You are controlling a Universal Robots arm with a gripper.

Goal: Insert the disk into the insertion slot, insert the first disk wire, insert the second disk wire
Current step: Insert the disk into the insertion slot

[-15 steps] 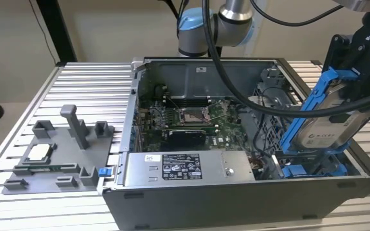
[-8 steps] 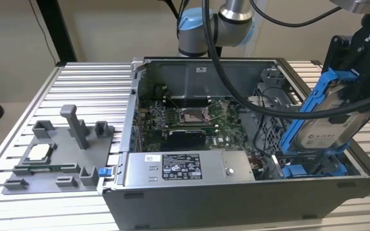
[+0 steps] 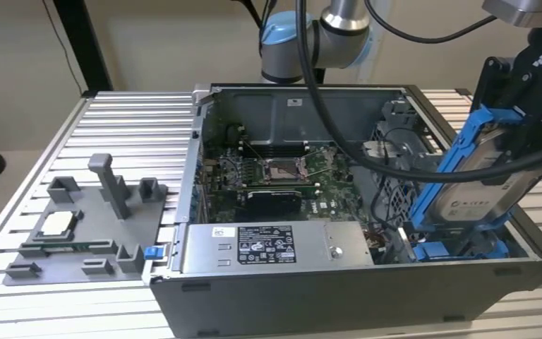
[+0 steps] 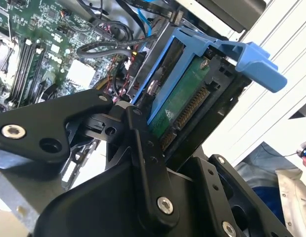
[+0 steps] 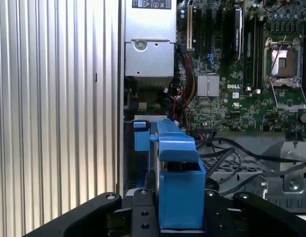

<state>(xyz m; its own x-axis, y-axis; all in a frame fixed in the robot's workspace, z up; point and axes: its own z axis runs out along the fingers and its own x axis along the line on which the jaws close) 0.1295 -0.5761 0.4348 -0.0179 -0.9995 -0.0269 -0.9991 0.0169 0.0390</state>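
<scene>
1. Exterior view, nearest the camera: an open computer case (image 3: pixel 346 296) stands on a ribbed metal surface (image 3: pixel 121 120). Just inside its near wall lies a grey power-supply box (image 3: pixel 262 247) with a white label.
2. Just beside the case, on the exterior view's left, a grey fixture plate (image 3: pixel 73 240) with upright posts rests on the same surface.
3. On the other side of the power-supply box, in the case's near corner on the exterior view's right, sits the insertion slot (image 3: pixel 464 248), with its blue rails showing low down.
4. The disk (image 3: pixel 473 205) stands on end over that slot, its top leaning toward the exterior view's right. Its lower end is just above the blue rails.
5. The gripper (image 3: pixel 516 138) is closed on the disk's upper part. In both wrist views the black fingers press the blue carrier from either side: the first shows the disk (image 5: pixel 178 187) end-on, and the second shows the green circuit-board face of the disk (image 4: pixel 180 98).
6. Farther in, the green motherboard (image 3: pixel 281 176) lies flat on the case floor, with black cables (image 3: pixel 346 134) crossing above it.
7. Farthest back, the arm (image 3: pixel 299 35) rises behind the case's far wall.
</scene>
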